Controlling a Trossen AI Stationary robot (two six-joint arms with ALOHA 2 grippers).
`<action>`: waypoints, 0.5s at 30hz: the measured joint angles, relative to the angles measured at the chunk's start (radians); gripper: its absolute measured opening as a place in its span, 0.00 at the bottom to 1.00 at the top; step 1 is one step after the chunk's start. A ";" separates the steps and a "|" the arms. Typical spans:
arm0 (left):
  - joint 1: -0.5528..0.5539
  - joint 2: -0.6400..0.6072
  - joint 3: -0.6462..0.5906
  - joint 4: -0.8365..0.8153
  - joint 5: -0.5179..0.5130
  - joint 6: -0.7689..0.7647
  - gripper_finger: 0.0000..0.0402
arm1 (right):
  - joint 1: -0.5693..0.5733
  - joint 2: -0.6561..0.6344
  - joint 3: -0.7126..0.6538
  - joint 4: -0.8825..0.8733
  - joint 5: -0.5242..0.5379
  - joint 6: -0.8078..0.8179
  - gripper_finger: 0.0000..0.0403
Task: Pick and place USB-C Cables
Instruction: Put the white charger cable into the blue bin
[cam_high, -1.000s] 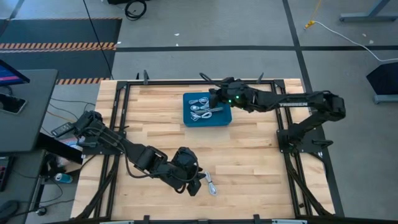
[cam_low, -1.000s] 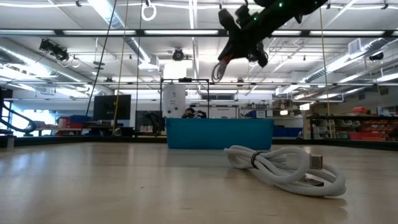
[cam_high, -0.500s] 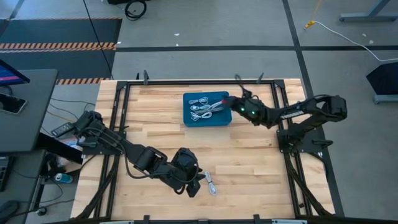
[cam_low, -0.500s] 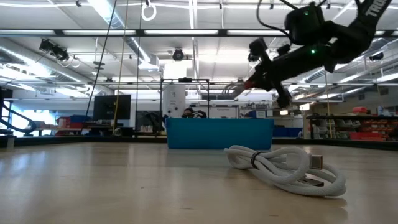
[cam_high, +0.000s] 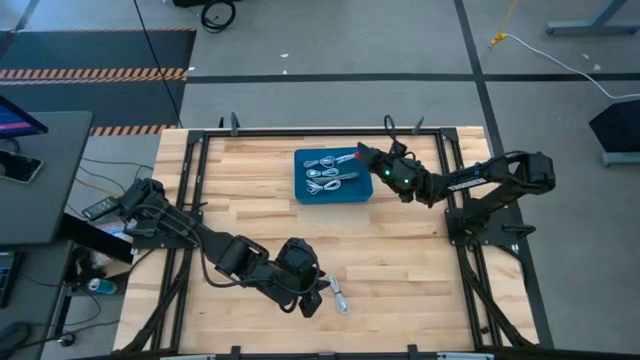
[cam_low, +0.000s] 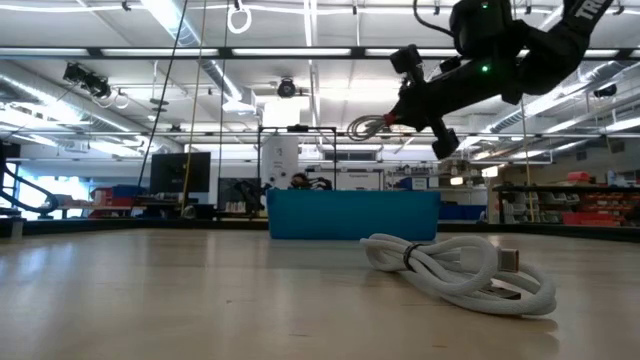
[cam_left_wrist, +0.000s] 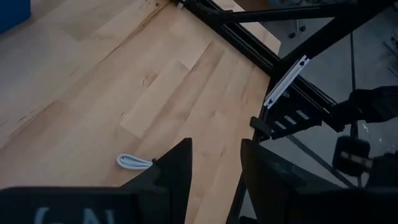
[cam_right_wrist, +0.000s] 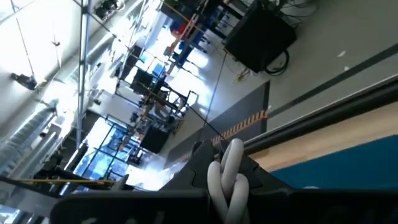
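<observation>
My right gripper (cam_high: 362, 155) hovers above the far right corner of the blue tray (cam_high: 333, 190), shut on one silvery-white cable bundle (cam_low: 367, 126); a red band shows beside the fingers. Several more coiled bundles (cam_high: 322, 172) lie in the tray. My left gripper (cam_high: 314, 301) hovers high by the table's near edge, open, above and to one side of another white bundle (cam_high: 340, 297) that lies flat on the wood. That bundle fills the foreground of the low view (cam_low: 460, 272), and one of its loops (cam_left_wrist: 134, 162) shows just outside the left fingers (cam_left_wrist: 177, 165). My right gripper pinches the cable bundle between its two fingers, at one end of the coil (cam_right_wrist: 229, 167). The fingers come nearly level from the table's right. The bundle's looped end (cam_low: 360, 127) sticks out past the fingertips toward the left, lifted clear above the tray.
The blue tray (cam_low: 352, 215) stands on the far middle of the wooden table (cam_high: 420, 260). A black frame (cam_high: 455, 240) runs round the table's edges. Bare wood lies between the tray and the near bundle.
My right gripper, holding its bundle throughout, drew back from over the tray toward the table's right edge, dipped, then rose a little. It tipped from pointing down to nearly level, so the bundle now sticks out sideways instead of hanging.
</observation>
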 joint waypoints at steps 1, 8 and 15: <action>0.000 0.000 0.000 0.000 0.000 0.000 0.35 | 0.000 0.014 0.010 0.000 -0.020 -0.001 0.04; 0.000 0.000 0.000 -0.004 0.000 0.000 0.35 | 0.013 0.184 0.128 -0.001 -0.083 0.044 0.04; 0.000 0.000 0.000 -0.005 0.000 -0.004 0.35 | 0.020 0.298 0.194 0.089 -0.112 0.125 0.04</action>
